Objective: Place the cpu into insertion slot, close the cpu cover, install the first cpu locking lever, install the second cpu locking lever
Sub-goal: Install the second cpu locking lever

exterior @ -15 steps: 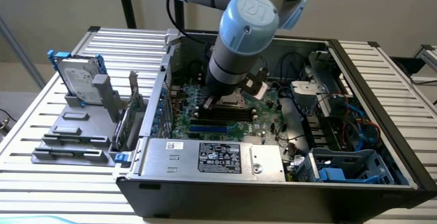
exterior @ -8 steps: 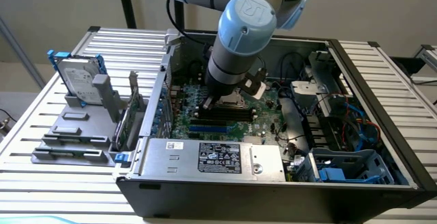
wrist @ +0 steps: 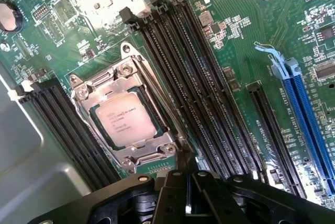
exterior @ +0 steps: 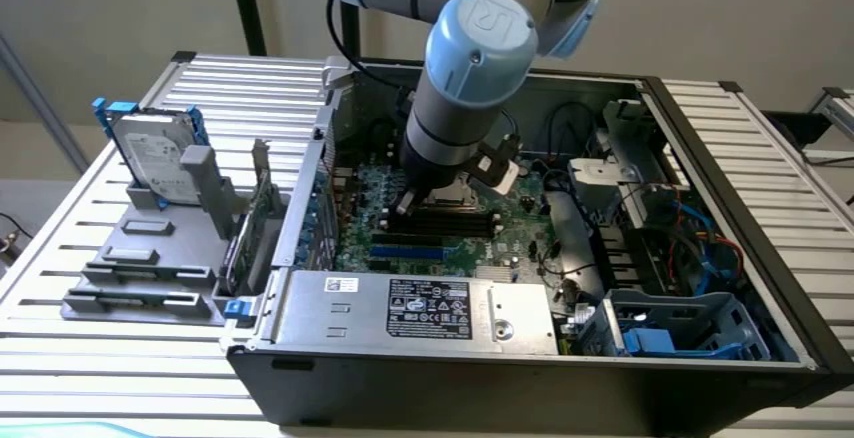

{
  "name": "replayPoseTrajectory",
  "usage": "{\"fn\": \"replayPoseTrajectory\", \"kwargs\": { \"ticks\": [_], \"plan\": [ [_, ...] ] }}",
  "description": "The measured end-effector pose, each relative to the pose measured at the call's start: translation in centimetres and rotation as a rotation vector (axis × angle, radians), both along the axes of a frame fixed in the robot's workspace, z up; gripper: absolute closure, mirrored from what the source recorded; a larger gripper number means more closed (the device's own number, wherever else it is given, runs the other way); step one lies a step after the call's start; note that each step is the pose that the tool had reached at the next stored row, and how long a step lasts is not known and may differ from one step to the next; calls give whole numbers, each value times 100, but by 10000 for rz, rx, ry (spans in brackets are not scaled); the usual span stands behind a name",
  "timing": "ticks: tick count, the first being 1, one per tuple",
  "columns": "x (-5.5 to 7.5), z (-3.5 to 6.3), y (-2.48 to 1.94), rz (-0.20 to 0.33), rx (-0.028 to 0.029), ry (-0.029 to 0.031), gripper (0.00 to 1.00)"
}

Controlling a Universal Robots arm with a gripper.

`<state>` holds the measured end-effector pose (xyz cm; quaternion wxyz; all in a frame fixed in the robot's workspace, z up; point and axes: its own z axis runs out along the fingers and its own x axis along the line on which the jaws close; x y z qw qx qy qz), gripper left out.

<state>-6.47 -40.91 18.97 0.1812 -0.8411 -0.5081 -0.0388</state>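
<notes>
1. Nearest the wrist camera: the claw (wrist: 187, 182), black, fingers pressed together with nothing between them. Its tip sits just beside the near edge of the socket assembly, by the lever running along the side next to the long memory slots (wrist: 204, 93).
2. The cpu (wrist: 125, 120) lies flat in the insertion slot (wrist: 97, 110), pale lid showing through the window of the cpu cover (wrist: 123, 77). The cover is down over the chip and looks level.
3. Judged state: chip seated, cover closed; the work in hand appears to be a locking lever (wrist: 157, 94). Whether either lever is fully hooked cannot be told.
4. To do it well: press on the lever only, with the closed tip, keeping off the cover frame and the chip. Push down and then sideways under its retaining hook, slowly, so the wire does not spring back.
5. Risk: the memory slots lie directly beside the lever; a slip could strike their latches.
6. In the exterior view the arm (exterior: 461, 108) reaches down into the open computer case (exterior: 747, 358), above the green motherboard (exterior: 360, 233). A hard drive (exterior: 150, 153) stands outside, on the exterior view's left.
</notes>
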Motion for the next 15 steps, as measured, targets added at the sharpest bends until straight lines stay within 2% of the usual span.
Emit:
{"fn": "replayPoseTrajectory", "kwargs": {
  "ticks": [3, 7, 15],
  "plan": [
    [0, 39, -1, -1, -42, 1, 89],
    [-1, 111, -1, 0, -37, 4, 89],
    [-2, 113, -1, -1, -33, 5, 89]
  ]
}}
